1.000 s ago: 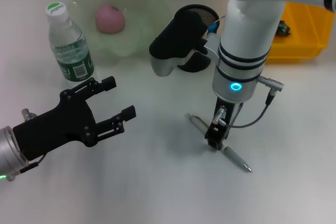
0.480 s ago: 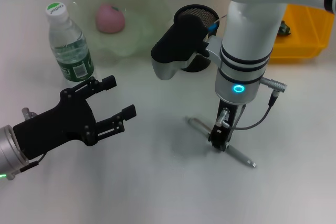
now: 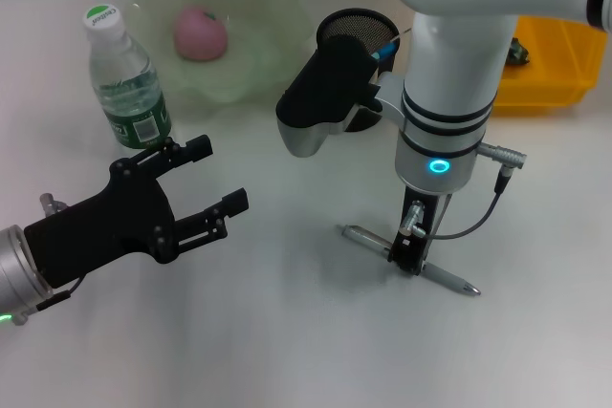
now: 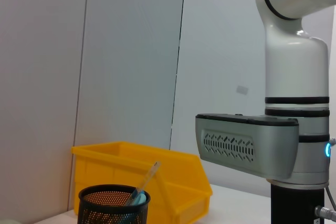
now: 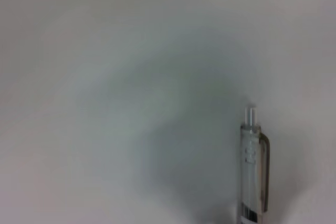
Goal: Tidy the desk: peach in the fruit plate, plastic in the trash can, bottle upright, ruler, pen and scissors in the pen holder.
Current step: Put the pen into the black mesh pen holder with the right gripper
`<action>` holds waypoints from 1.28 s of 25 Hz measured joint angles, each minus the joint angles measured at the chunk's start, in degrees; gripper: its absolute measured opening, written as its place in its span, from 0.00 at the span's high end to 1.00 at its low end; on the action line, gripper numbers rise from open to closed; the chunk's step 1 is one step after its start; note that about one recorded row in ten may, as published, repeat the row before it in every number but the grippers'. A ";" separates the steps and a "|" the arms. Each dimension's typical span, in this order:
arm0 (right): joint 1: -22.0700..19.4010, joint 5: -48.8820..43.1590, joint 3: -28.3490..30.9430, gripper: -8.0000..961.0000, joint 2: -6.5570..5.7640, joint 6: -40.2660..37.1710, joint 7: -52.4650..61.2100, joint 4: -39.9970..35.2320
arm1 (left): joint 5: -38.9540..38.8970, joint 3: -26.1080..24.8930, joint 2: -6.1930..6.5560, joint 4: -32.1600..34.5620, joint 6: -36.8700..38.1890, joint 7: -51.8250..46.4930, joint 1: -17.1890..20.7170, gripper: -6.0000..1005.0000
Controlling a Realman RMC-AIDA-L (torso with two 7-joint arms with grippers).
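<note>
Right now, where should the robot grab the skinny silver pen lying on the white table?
Probably around the middle of the silver pen, coming straight down from above. It lies flat on the white table with bare space on both sides, so fingers can close across its thin barrel. The right gripper is already down at that middle part. The left gripper hangs open off to the left.

the right gripper (image 3: pixel 406 257), closed on the pen (image 3: pixel 448 279), has moved a little toward the robot and to its right. the pen went with it, and its tip now points more to the right than one second ago.
</note>
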 joint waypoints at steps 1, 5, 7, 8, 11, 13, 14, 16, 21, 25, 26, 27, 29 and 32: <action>-0.14 -0.05 0.33 0.88 -0.02 0.02 -0.37 -0.16 | -0.02 0.00 0.00 0.00 0.01 0.00 0.00 0.21; -1.82 -2.42 5.82 0.88 -0.45 -0.40 -2.73 -2.51 | -0.24 0.00 0.12 0.07 0.04 0.00 0.01 0.21; -3.97 -6.23 11.70 0.88 -0.55 -1.34 -4.50 -5.58 | -0.42 0.00 0.18 0.09 0.07 0.00 0.02 0.21; -5.52 -8.44 15.26 0.88 -0.56 -1.81 -5.73 -7.82 | -0.44 0.00 0.18 0.09 0.10 0.00 0.02 0.21; -11.43 -11.75 27.76 0.88 -0.60 -3.50 -12.60 -16.98 | -0.46 0.00 0.18 0.09 0.18 -0.04 0.02 0.21; -12.99 -11.47 30.76 0.88 -0.61 -3.78 -14.69 -19.20 | -0.47 0.00 0.18 0.09 0.23 -0.07 0.02 0.21; -16.31 -9.29 37.03 0.88 -0.63 -3.94 -20.33 -22.83 | -0.47 0.00 0.18 0.09 0.23 -0.07 0.02 0.21; -19.40 -4.53 42.17 0.88 -0.64 -3.65 -27.04 -24.89 | -0.51 0.00 0.18 0.09 0.32 -0.12 -0.27 0.21; -25.48 8.99 52.09 0.88 -0.69 -2.75 -43.50 -24.38 | -0.53 0.00 0.17 0.05 0.34 -0.18 -0.50 0.21; -30.01 23.93 57.62 0.88 -0.71 -0.75 -59.99 -18.54 | -0.64 0.00 0.12 -0.05 0.61 -1.24 -1.04 0.21; -30.70 26.63 58.44 0.88 -0.70 -0.49 -63.70 -16.77 | -0.64 0.01 0.12 -0.08 0.67 -1.42 -1.13 0.21; -31.25 29.74 59.51 0.88 -0.70 -0.08 -67.81 -14.55 | -0.64 0.01 0.10 -0.01 0.74 -1.62 -1.20 0.21; -31.88 38.21 61.96 0.88 -0.70 1.42 -78.25 -7.62 | -0.65 0.00 0.04 -0.02 0.76 -1.57 -1.29 0.21; -31.54 42.82 62.59 0.88 -0.70 3.58 -82.88 -3.05 | -0.91 0.00 0.00 -0.15 0.82 -1.33 -1.44 0.21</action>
